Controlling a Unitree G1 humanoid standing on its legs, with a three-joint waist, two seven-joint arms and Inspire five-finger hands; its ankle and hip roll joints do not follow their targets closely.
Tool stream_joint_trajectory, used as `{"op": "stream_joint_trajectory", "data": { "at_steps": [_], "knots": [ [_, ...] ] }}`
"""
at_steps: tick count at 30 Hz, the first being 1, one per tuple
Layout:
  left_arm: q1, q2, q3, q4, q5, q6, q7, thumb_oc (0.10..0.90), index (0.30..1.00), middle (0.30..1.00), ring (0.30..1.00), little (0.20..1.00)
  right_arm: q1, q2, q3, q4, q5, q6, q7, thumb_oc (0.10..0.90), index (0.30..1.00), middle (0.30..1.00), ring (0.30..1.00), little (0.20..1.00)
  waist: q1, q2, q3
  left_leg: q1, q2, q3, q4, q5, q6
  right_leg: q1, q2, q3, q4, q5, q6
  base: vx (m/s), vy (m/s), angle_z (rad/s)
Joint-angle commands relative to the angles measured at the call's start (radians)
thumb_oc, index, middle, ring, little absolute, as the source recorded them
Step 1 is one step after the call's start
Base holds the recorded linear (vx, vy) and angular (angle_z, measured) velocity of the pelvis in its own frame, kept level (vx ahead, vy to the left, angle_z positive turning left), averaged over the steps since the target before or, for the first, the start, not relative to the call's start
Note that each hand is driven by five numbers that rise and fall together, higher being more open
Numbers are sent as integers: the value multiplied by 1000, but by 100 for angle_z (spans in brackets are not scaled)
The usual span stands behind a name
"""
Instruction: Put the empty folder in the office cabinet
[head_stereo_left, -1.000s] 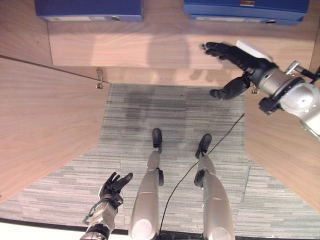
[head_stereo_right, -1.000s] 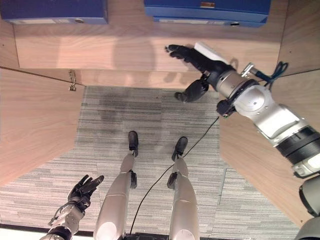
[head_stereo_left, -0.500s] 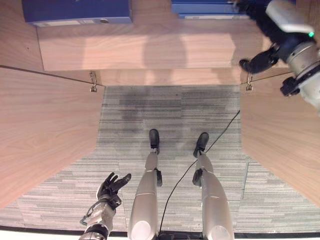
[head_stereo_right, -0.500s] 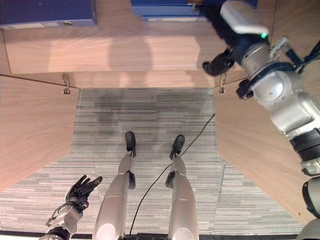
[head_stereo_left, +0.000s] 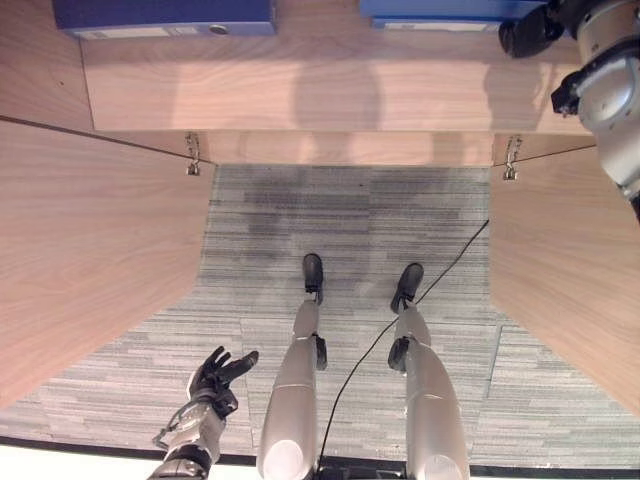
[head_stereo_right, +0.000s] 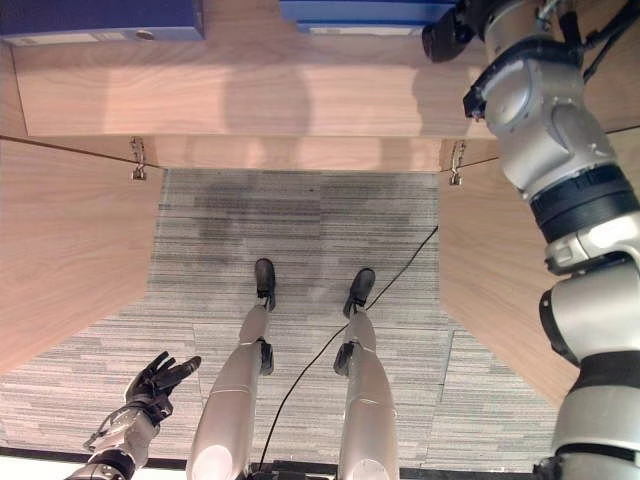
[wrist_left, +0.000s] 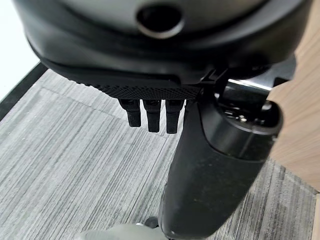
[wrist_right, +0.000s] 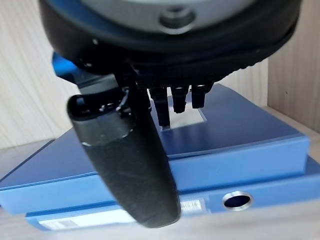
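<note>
Two blue folders lie stacked on the cabinet shelf (head_stereo_left: 330, 100) at the right: the upper folder (wrist_right: 240, 145) on the lower folder (wrist_right: 285, 192). My right hand (head_stereo_left: 528, 32) is raised to this stack at the cabinet's back. It is open, its fingers (wrist_right: 176, 99) stretched over the upper folder's top and its thumb (wrist_right: 127, 160) in front of the stack, holding nothing. A third blue folder (head_stereo_left: 165, 15) lies at the shelf's left. My left hand (head_stereo_left: 215, 375) hangs open low on the left, over the carpet.
Both cabinet doors stand open: the left door (head_stereo_left: 90, 250) and the right door (head_stereo_left: 570, 290) flank grey striped carpet (head_stereo_left: 350, 210). Metal hinges (head_stereo_left: 194, 155) sit at the shelf's front corners. The shelf's middle is bare wood.
My right hand has gone up and back from the shelf's front edge to the right folder stack. The left hand has stayed where it was. The camera shifted slightly.
</note>
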Motion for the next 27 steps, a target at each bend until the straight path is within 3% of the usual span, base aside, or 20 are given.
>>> {"op": "stream_joint_trajectory", "data": {
  "at_steps": [1, 8, 11, 12, 13, 18, 27],
  "knots": [
    [57, 74, -8, 92, -18, -3, 47, 800, 900, 900, 900, 900, -57, 20, 48, 4, 30, -21, -22, 800, 900, 900, 900, 900, 4, -49, -65, -2, -36, -45, 26, -125, -34, 27, 25, 13, -140, -24, 63, 0, 0, 0],
    [45, 66, 14, 121, 3, 7, 50, 800, 900, 900, 900, 900, 47, 20, -27, -78, 7, -19, -25, 800, 900, 900, 900, 900, -11, -63, -70, -29, -45, -38, 79, -131, -21, 15, 13, 3, -116, -18, 49, -24, 7, 0],
    [39, 73, 21, 129, 13, 10, 54, 800, 900, 900, 900, 900, 75, 20, -44, -98, 8, -20, -24, 800, 900, 900, 900, 900, -13, -65, -85, -19, -41, -45, 106, -172, -24, 31, 17, 17, -106, -41, 55, 18, -1, 0],
    [37, 76, 24, 131, 18, 10, 54, 800, 900, 900, 900, 900, 85, 18, -52, -107, 9, -22, -24, 800, 900, 900, 900, 900, -18, -68, -80, -31, -48, -37, 119, -156, -17, 23, 6, 8, -98, -26, 47, 0, 0, 0],
    [35, 78, 29, 134, 23, 12, 54, 800, 900, 900, 900, 900, 92, 20, -56, -117, 9, -23, -24, 800, 900, 900, 900, 900, -17, -67, -89, -20, -43, -43, 125, -183, -23, 35, 13, 19, -96, -45, 54, 0, 0, 0],
    [27, 100, 54, 154, 61, 22, 56, 800, 900, 900, 900, 900, 178, 17, -111, -193, -8, -27, -15, 800, 900, 900, 900, 900, -29, -76, -102, -35, -57, -30, 186, -198, -6, 33, -7, 20, -59, -41, 42, -38, 19, -1],
    [28, 130, 98, 165, 151, 40, 62, 800, 900, 900, 900, 900, 352, 10, -273, -319, -114, -30, -87, 800, 900, 900, 900, 900, -44, -60, -126, -27, -74, -5, 254, -252, 24, 30, -30, 48, 5, -58, 40, -15, 50, -4]
  ]
}}
